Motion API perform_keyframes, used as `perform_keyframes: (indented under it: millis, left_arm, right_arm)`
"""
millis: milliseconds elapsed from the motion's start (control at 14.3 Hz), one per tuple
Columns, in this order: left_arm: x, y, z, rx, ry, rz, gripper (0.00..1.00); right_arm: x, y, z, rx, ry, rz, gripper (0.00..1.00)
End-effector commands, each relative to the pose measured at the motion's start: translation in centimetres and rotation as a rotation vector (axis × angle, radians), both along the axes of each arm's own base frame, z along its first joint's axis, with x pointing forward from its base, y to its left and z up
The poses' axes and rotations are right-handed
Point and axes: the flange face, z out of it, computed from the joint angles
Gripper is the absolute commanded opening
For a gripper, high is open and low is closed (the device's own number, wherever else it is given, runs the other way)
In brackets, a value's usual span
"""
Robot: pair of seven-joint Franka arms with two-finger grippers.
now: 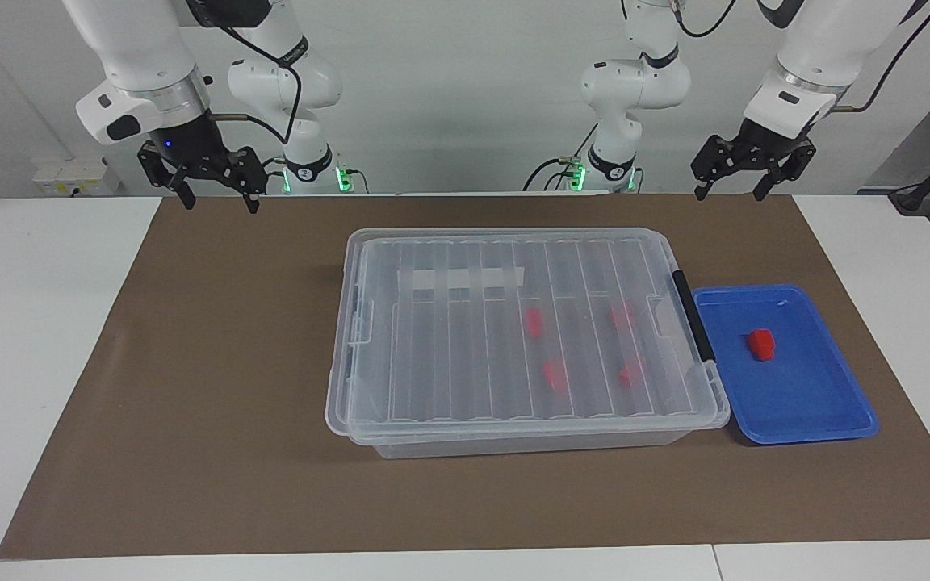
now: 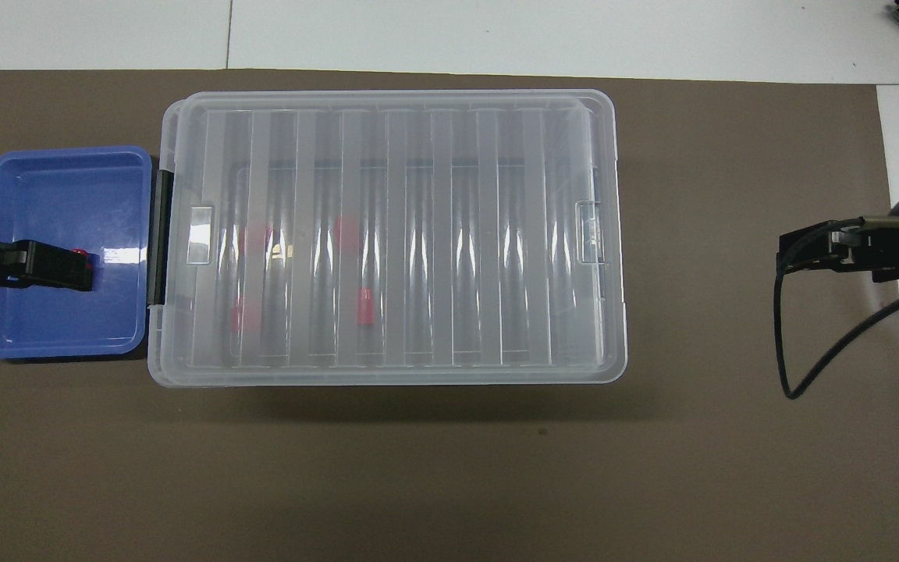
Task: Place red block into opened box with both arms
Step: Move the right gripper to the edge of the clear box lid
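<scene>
Both hands hang raised and empty, fingers spread apart. Left hand (image 1: 743, 187) hovers over the blue tray, at the left arm's end of the desk; right hand (image 1: 217, 194) hovers over the mat near its edge at the right arm's end.

Below them, the white desk (image 1: 37, 339) carries a brown mat (image 1: 215, 403). Between the two hands, about as far from the robots as either, stands the box (image 1: 513, 339), clear plastic, its ribbed lid (image 2: 387, 234) shut on top with a strip of light reflected on it. Its black handle (image 1: 692, 315) runs along the end toward the left hand. Four red blocks (image 1: 534, 321) show dimly through the lid, in the half of the box toward the left hand.

Just beside the handle, under the left hand, lies the blue tray (image 1: 804, 411). In it, alone, rests the red block (image 1: 761, 343), well apart from either hand. From overhead the left hand covers most of the block, only a red sliver showing at its tip.
</scene>
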Motion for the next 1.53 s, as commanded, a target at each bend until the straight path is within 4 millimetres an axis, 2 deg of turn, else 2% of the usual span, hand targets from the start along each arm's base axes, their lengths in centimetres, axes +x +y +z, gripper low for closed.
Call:
perform_keyframes:
  millis: [0,279,419,767,977,1047,1116,1326,1465]
  left_arm:
    - [-0.6,0.3,0.0,0.010,0.005,0.003,1.00]
    - [-0.6,0.3,0.0,0.010,0.005,0.003,1.00]
    - [-0.6,0.3,0.0,0.010,0.005,0.003,1.00]
    - [-0.6,0.3,0.0,0.010,0.007,0.001,1.00]
    - [-0.6,0.3,0.0,0.010,0.007,0.003,1.00]
    - [-0.6,0.3,0.0,0.010,0.007,0.003,1.00]
    - [-0.6,0.3,0.0,0.010,0.007,0.001,1.00]
    - [-0.6,0.3,0.0,0.010,0.007,0.003,1.00]
    - [-0.6,0.3,0.0,0.010,0.007,0.001,1.00]
  right_arm:
    - [0.0,0.3,-0.6,0.017,-0.044,0.003,1.00]
    - [0.9,3.1,-3.9,0.022,-0.064,-0.014,0.99]
    - [1.0,5.7,-5.1,0.020,-0.089,0.026,0.98]
    - [1.7,9.9,-9.4,0.034,-0.099,0.001,0.97]
    - [2.4,11.1,-11.3,0.043,-0.113,-0.012,0.97]
    - [2.4,12.6,-12.3,0.040,-0.100,0.010,0.97]
    - [2.8,13.2,-13.2,0.041,-0.101,0.015,0.97]
    - [3.7,13.4,-15.3,0.043,-0.101,0.013,0.97]
    - [3.3,12.6,-16.8,0.024,-0.073,0.016,0.97]
